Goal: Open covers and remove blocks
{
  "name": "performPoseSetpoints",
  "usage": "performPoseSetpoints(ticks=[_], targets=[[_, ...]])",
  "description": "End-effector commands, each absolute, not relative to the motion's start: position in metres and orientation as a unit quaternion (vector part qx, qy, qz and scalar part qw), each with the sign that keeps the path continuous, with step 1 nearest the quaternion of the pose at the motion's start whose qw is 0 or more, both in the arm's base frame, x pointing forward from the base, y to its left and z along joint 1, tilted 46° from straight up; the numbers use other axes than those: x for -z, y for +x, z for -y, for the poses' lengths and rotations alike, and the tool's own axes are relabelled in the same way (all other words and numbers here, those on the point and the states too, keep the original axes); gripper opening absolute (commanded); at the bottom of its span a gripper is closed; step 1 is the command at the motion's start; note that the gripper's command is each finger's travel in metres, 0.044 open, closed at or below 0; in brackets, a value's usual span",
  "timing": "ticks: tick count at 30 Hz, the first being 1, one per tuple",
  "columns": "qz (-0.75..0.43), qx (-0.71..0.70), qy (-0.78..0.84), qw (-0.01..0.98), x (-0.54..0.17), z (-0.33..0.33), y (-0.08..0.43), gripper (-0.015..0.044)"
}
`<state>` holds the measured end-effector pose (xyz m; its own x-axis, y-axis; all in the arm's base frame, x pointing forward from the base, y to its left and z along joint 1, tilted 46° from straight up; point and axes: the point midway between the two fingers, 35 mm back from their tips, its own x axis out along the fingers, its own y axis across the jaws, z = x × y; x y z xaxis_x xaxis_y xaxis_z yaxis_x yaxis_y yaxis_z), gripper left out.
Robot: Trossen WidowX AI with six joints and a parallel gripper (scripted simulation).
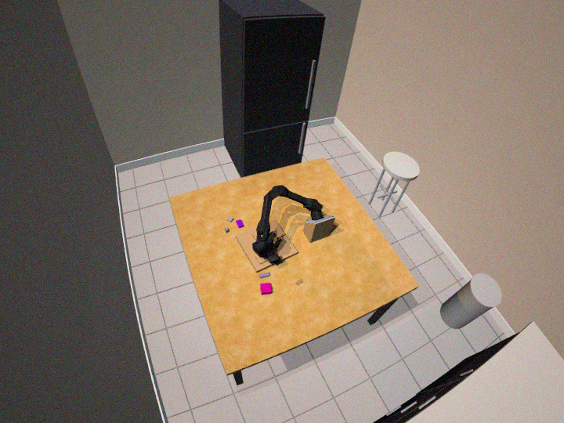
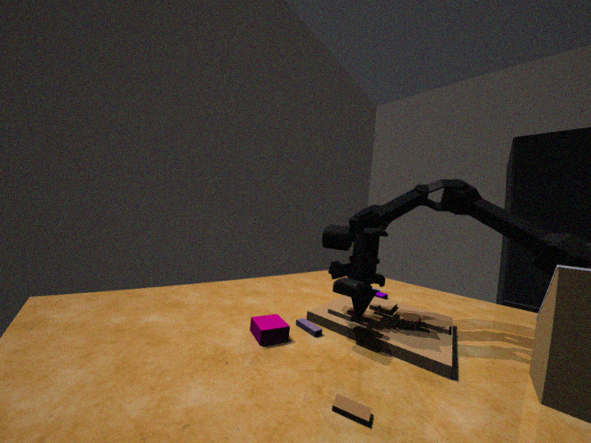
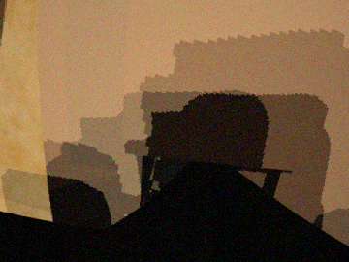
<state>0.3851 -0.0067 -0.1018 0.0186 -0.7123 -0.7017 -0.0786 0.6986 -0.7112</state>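
One orange table (image 1: 346, 291) (image 2: 143, 372) (image 3: 19, 97) on pale tiles (image 1: 325, 359), near a black refrigerator (image 1: 277, 73) (image 2: 548, 200) and round stool (image 1: 400, 165). At the puzzle board (image 1: 247, 245) (image 2: 437, 358) (image 3: 87, 58), one closed gripper (image 1: 276, 260) (image 2: 359, 312) (image 3: 206, 169).

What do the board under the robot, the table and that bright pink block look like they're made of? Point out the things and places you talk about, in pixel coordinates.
The board (image 1: 247, 240) (image 2: 329, 306) looks like matte wood or fibreboard, going by its plain tan face. The table (image 1: 319, 291) (image 2: 143, 381) could be varnished wood or laminate: mottled honey-orange. The pink block (image 1: 265, 288) (image 2: 270, 321) may be painted wood or plastic, its colour being even and grainless.
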Motion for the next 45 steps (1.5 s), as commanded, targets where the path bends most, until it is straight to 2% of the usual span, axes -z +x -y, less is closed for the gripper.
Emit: performPoseSetpoints(ticks=[1,45], targets=[[-0.655,0.244,-0.303,0.648,0.101,0.006,0.391,0.0],[-0.654,0.244,-0.302,0.649,0.09,-0.007,0.423,0.0]])
